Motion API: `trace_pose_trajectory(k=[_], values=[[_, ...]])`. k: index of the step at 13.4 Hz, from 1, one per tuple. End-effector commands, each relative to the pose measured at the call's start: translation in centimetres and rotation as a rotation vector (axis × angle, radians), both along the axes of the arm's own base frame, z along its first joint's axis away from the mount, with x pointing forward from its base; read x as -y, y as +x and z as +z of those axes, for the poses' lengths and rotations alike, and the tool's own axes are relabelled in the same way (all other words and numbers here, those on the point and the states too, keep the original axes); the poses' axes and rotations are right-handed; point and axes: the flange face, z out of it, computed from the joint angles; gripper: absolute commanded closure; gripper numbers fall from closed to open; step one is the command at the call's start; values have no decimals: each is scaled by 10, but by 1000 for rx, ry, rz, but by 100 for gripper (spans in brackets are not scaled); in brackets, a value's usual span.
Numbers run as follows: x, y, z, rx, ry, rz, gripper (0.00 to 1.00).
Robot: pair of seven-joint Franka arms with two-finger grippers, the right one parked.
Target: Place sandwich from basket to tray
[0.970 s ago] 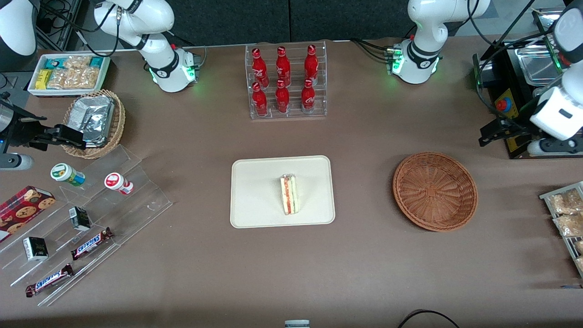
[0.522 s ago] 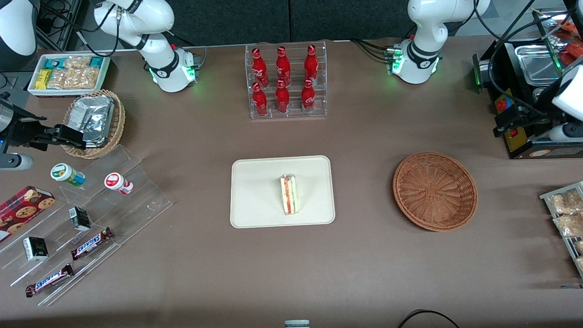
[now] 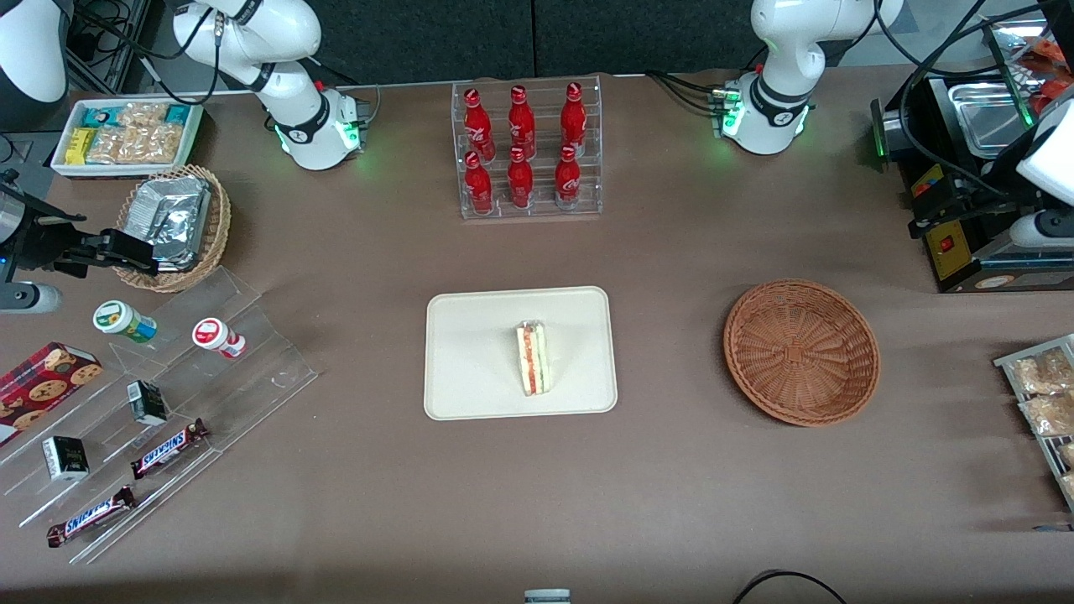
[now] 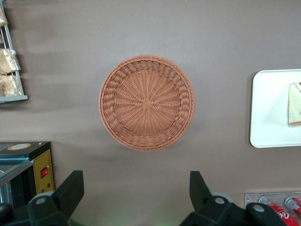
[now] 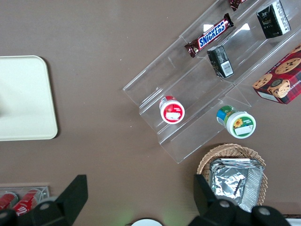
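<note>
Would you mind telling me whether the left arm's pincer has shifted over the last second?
Yes. The pincer has risen a little, almost straight up.

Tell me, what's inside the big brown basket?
Nothing: the basket shows only its bare woven bottom. The sandwich lies on the tray. The claw is open, up above the table beside the basket.

Snacks on a clear stepped display, seen from above

A clear acrylic stepped stand [image 5: 197, 94] holds a Snickers bar [image 5: 209, 35], small black cartons [image 5: 220, 61] and a red-lidded cup [image 5: 171, 109]; the flat cream-white tray [image 5: 26, 99] lies well apart.
</note>
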Motion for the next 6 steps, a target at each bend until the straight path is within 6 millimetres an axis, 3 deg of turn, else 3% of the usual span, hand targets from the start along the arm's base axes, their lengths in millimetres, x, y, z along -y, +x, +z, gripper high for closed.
trace_pose_trajectory(k=[1, 6], values=[[4, 2, 9, -7, 13, 17, 1], [3, 2, 8, -8, 12, 3, 0]])
